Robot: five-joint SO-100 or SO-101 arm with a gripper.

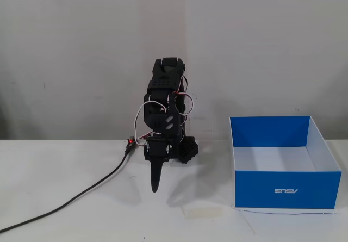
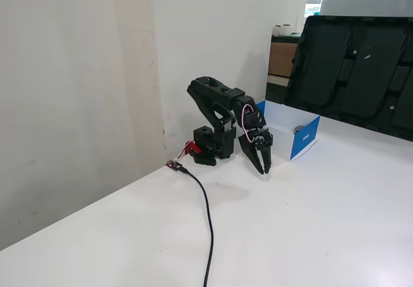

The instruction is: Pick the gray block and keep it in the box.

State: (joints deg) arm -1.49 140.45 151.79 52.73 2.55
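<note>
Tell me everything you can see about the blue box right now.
The box is a large, open-topped rectangular carton that looks like cardboard: bright blue front and back walls, white side walls and floor, with a small white logo upside down on its front wall. It sits flat and upright on the white table, to the right of the arm in a fixed view. Its interior looks empty there; in another fixed view a small gray object shows at its wall. Nothing else touches it.

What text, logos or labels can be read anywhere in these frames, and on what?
"ASUS": white logo on the front wall of the blue box in a fixed view; it appears upside down.
In the other fixed view the box shows a small white logo.
Arm, cable and tape strip: no legible text.
</note>
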